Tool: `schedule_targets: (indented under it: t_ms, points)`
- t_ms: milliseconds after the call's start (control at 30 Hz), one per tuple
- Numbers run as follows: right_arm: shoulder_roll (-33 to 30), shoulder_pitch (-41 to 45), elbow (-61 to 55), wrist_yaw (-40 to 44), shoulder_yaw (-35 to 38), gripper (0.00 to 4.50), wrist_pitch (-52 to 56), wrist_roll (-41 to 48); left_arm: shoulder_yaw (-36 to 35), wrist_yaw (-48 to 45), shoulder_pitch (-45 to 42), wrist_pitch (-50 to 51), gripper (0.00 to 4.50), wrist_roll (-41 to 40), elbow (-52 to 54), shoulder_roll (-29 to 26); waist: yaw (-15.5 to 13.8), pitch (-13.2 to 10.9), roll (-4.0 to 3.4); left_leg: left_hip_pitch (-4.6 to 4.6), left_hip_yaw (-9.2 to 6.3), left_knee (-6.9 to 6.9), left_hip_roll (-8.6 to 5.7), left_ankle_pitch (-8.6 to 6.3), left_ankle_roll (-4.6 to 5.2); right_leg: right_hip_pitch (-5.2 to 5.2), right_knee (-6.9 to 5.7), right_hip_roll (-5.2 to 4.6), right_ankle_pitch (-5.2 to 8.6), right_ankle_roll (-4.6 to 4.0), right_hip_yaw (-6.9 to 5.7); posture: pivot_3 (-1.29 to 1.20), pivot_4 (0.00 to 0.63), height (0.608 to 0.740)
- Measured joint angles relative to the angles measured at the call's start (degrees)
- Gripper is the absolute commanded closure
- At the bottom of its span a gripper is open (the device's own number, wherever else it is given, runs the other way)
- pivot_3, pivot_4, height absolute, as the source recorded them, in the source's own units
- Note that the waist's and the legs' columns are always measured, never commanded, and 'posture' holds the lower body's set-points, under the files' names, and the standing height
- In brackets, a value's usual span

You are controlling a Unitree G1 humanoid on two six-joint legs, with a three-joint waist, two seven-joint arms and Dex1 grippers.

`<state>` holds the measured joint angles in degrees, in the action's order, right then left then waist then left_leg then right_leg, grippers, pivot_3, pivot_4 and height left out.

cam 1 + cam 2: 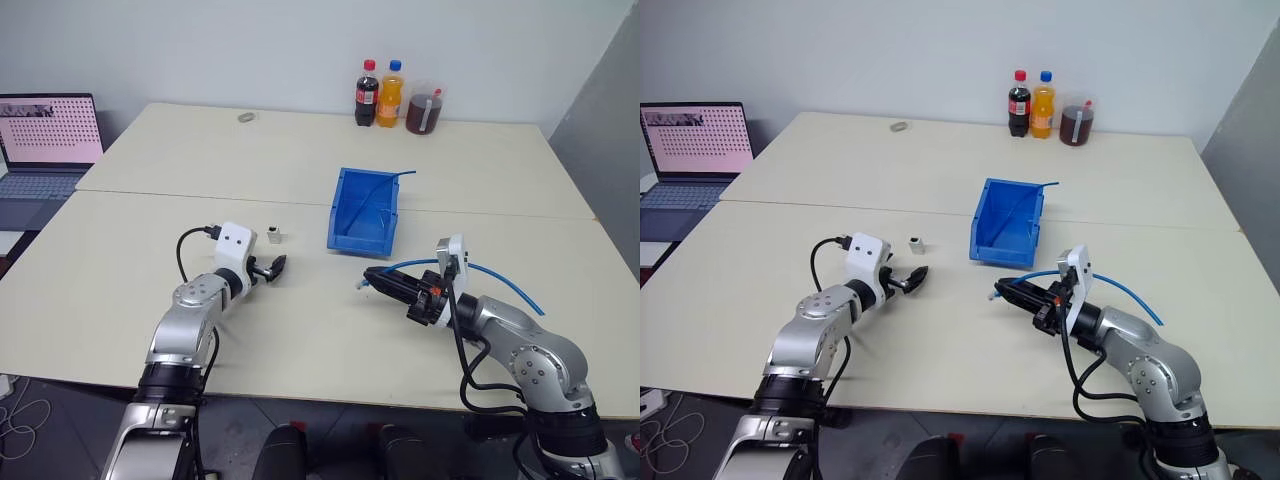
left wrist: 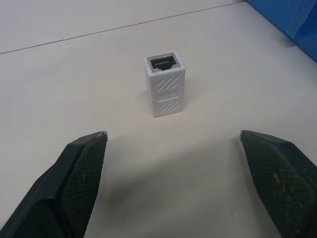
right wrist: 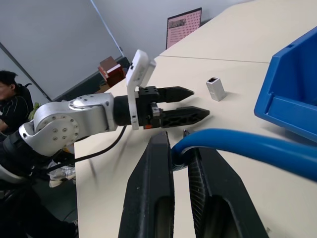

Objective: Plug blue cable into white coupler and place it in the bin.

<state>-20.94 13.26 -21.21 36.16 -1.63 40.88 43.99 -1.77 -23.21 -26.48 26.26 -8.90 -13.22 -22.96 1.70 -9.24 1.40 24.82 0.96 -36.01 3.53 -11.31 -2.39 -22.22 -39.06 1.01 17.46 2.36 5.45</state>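
Observation:
The white coupler (image 2: 166, 84) stands upright on the table, socket facing up, a short way left of the bin (image 1: 343, 204). My left gripper (image 2: 173, 136) is open just short of the coupler (image 1: 275, 236), with its fingers wide apart and nothing between them. In front of the bin, my right gripper (image 1: 368, 276) is shut on the blue cable (image 3: 247, 146) near its plug end. The rest of the cable (image 1: 505, 287) trails back over my right arm. The plug tip pokes out past the fingertips toward the left gripper (image 3: 200, 103).
A thin blue wire (image 1: 398, 175) leans out of the bin. Two soda bottles (image 1: 378, 95) and a jar (image 1: 424, 108) stand at the table's far edge, with a small ring (image 1: 246, 117) nearby. A laptop (image 1: 45, 145) sits far left. A person (image 3: 11, 99) sits off to my left.

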Motion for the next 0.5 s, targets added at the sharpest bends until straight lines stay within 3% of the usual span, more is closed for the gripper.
schedule_targets:
  t_ms: [433, 500]
  points:
    - [0.15, -0.59, -1.04, -0.43, -0.48, 4.39, 0.00, -0.06, 1.11, -1.03, -10.80, -3.57, 0.00, 2.52, -15.69, 3.12, 0.01, 0.00, 0.01, 0.01, 0.00, 0.00, -0.01, 0.00, 0.00, 0.00, -0.01, 0.01, -0.01, 0.01, -0.01, 0.00, 0.150, 0.740]
    - [0.20, -0.81, -1.08, -0.59, -0.64, 4.39, 0.00, -0.07, 1.27, -1.03, -11.70, -4.37, 0.35, 2.83, -17.09, 3.28, 0.02, 0.00, 0.01, 0.01, 0.00, 0.00, -0.01, 0.00, 0.00, 0.00, -0.01, 0.01, -0.01, 0.02, -0.01, 0.00, 0.150, 0.740]
